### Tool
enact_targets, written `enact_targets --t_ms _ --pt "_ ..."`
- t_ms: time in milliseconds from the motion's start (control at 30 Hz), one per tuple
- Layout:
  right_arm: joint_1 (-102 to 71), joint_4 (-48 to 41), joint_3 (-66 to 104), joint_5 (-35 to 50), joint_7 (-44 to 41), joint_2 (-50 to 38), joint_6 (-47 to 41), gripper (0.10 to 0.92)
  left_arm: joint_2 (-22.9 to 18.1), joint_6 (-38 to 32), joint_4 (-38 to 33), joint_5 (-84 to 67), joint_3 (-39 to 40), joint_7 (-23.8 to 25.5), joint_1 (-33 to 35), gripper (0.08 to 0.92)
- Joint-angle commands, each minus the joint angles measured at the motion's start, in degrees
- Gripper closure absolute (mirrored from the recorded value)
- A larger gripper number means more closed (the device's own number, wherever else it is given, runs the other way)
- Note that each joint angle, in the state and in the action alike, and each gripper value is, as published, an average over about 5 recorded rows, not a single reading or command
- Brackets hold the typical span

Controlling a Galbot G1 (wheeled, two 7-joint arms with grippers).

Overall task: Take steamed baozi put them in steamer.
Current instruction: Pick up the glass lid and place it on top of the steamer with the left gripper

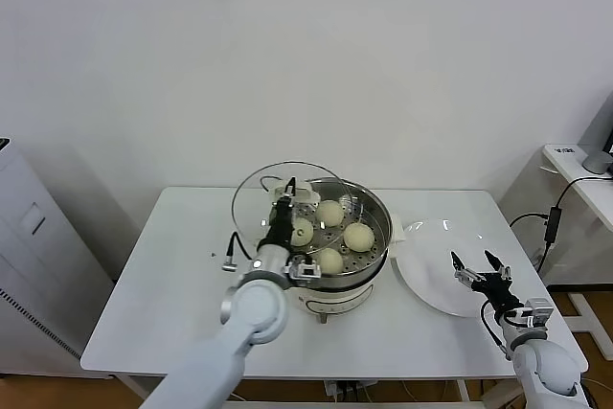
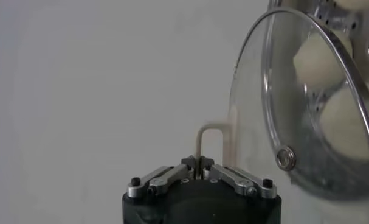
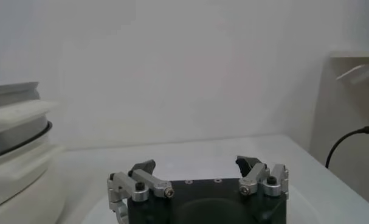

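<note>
All four baozi point(image 1: 331, 234) sit in the steamer point(image 1: 375, 206), soft and easily dented. The left gripper point(image 1: 283, 210) pinches the handle point(image 2: 210, 141) of the glass lid point(image 1: 257, 189), which is slick and breakable. The right gripper point(image 1: 482, 269) gapes empty over the plate point(image 1: 431, 284).

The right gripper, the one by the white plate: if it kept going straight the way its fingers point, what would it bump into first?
Probably nothing on the table. The right gripper, jaws open, points across the plate toward the far wall; the steamer sits off to the side of that line. Depth is unclear.
</note>
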Motion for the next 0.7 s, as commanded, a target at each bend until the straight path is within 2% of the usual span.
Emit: enact_targets --t_ms 33,433,700 --pt "0.0 -0.3 0.1 0.0 -0.2 0.0 0.1 0.203 -6.9 1.7 4.4 4.8 2.9 0.8 -1.8 0.899" --pt "0.0 -1.0 0.4 0.0 -0.6 0.3 0.3 0.203 -13.2 1.4 4.7 11.3 1.4 2.3 1.4 0.899" --pt "0.0 -1.3 0.7 0.1 -0.9 0.2 0.4 0.203 -15.6 0.7 5.3 14.7 0.4 2.1 3.1 0.899"
